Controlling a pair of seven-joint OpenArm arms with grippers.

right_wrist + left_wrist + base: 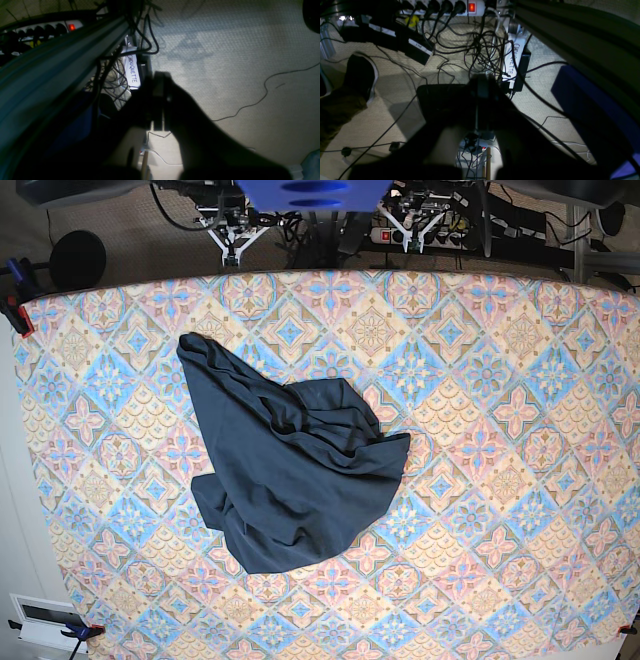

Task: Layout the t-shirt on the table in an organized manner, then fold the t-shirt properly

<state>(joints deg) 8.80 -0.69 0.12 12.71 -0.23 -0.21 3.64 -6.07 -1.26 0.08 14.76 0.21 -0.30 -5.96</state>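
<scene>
1. The t-shirt (290, 465) lay crumpled on the table (500, 430), left of centre in the base view, bunched and not yet spread.
2. Its long axis ran diagonally, from a point near the far-left part of the table down toward the near middle, with folds gathered around its centre.
3. Both arms were parked beyond the table's far edge, well apart from the shirt; in the base view their grippers showed at the top.
4. The left gripper (482, 105) pointed down at the floor and a tangle of cables (480, 47), its fingers pressed together and holding nothing.
5. The right gripper (158, 100) likewise hung over bare floor, fingers pressed together and empty.
6. The shirt lay on the near side of both grippers, and toward the base view's left, which is the right arm's side.
7. So the right arm appeared the nearer one, likely best placed to reach the far-left end of the shirt first.
</scene>
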